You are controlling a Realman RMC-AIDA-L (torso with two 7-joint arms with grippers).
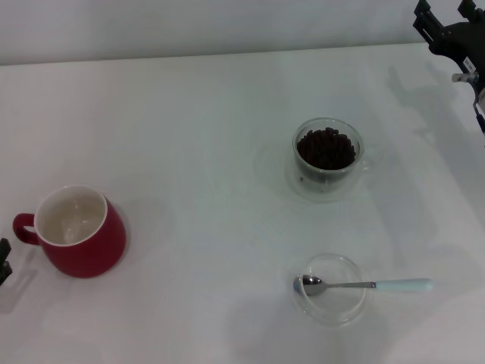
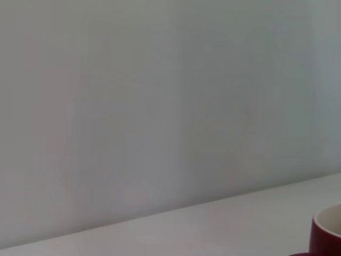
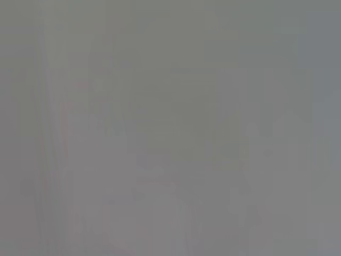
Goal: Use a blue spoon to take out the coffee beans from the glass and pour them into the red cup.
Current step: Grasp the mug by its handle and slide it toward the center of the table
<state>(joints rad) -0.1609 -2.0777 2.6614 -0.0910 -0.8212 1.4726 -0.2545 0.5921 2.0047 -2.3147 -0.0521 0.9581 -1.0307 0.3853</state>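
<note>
The blue spoon (image 1: 364,285) has a shiny metal bowl, a thin stem and a pale light-blue handle. Its bowl rests in a shallow clear glass dish (image 1: 330,307) near the front of the white table (image 1: 189,136), and the handle reaches out over the rim toward the robot's right.

Behind the dish stands the glass (image 1: 327,152), clear, on a clear saucer, full of dark coffee beans (image 1: 326,149). The red cup (image 1: 79,231), white inside, stands well apart on the left side, its loop handle pointing left.

The right gripper (image 1: 451,30) is at the far right corner, cut by the edge. The left gripper (image 1: 4,262) shows only as a dark sliver beside the cup. The right one's fingers stand open; I cannot tell how the fingers of the left one stand. The right wrist view shows only grey.
</note>
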